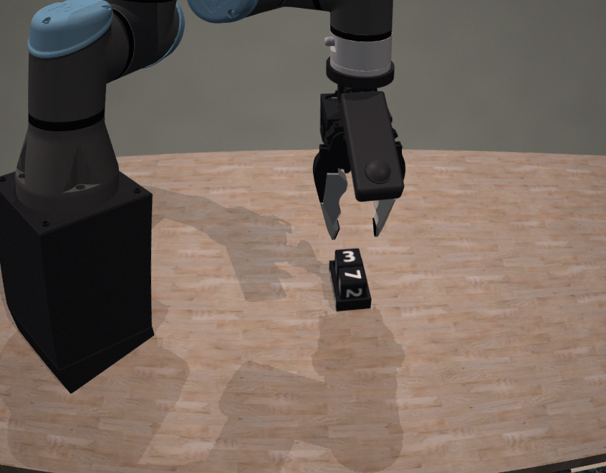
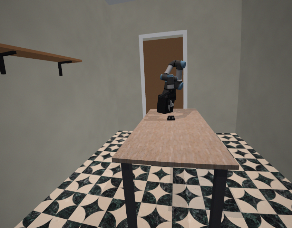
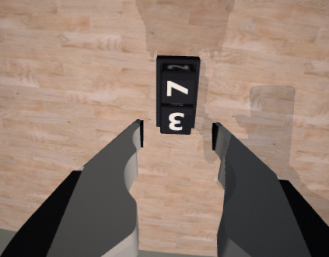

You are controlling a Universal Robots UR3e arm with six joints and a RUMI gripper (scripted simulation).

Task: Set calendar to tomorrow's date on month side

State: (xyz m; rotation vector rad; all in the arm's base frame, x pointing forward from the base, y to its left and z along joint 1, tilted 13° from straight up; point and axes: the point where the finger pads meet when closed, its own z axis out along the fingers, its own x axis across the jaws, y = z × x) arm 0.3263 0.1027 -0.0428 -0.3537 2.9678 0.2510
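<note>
The black calendar tray [image 1: 353, 305] [image 3: 159, 96] holds two black cubes side by side. The nearer cube in the top view [image 1: 352, 274] [image 3: 177, 89] has a white 7 on top and a turned 2 on its end face. The farther cube [image 1: 348, 257] [image 3: 176, 121] has a 3 on top. In the exterior view, the side facing that camera reads 1 on the left cube [image 2: 169, 117] and 0 on the right cube [image 2: 172, 117]. The month's name is not legible. My gripper [image 1: 355, 236] [image 3: 177, 123] is partly open and empty, above and beyond the 3 cube's end of the tray.
The robot's black base block [image 1: 98, 279] stands left of the tray in the top view. A wooden shelf [image 2: 37, 53] is on the left wall in the exterior view, far from the arm. The arm's shadows fall across the table [image 1: 487, 336] around the tray.
</note>
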